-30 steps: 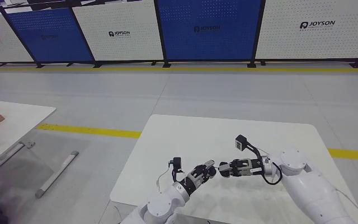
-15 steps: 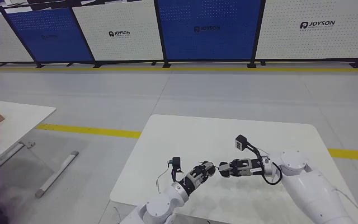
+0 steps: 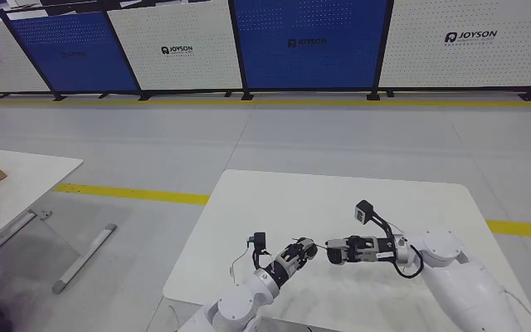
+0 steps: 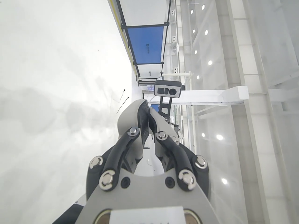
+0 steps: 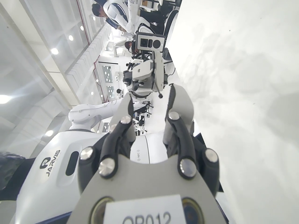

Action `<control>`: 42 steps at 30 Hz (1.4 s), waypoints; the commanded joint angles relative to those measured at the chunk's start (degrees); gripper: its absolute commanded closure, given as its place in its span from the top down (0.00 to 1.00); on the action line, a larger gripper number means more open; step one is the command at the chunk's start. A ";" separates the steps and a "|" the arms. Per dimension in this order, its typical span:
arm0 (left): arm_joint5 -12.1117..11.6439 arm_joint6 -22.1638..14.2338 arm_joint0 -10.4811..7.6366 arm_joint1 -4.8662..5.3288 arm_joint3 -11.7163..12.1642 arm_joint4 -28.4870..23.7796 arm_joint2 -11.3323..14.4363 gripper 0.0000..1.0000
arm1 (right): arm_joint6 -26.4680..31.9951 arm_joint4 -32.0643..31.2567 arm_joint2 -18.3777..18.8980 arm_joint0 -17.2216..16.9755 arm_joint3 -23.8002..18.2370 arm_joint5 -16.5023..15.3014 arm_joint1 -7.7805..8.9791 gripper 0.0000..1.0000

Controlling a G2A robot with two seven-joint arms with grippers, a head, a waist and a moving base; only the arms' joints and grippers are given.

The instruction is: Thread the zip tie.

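Top view overhead, facing table (image 3: 332, 203); wrist views close, facing each other.

From above, the zip tie (image 5: 160, 95) was a thin dark line between the grippers. The pressed-together jaws of the left gripper (image 4: 145, 109) hid the stretch they pinched. Two spare ties (image 4: 122, 102) far off on the tabletop (image 4: 58, 59) were too small to detail.
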 commanded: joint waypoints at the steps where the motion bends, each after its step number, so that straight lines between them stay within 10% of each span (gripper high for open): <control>1: 0.85 1.18 -0.19 -0.08 0.34 0.27 0.04 0.00 | 0.31 0.88 1.83 -1.34 -0.60 -0.99 0.61 1.00; 6: 5.48 3.43 -0.90 -0.38 1.06 0.90 1.17 0.00 | 0.63 2.43 5.14 -4.10 -1.97 -2.69 1.73 1.00; 31: 4.38 3.88 -0.93 -0.50 0.89 -0.56 0.72 0.00 | 0.63 2.43 5.14 -4.10 -1.97 -2.69 1.73 1.00; 42: -3.63 3.81 6.44 0.40 -11.19 -0.14 -3.78 0.00 | 0.63 2.43 5.14 -4.10 -1.97 -2.69 1.73 1.00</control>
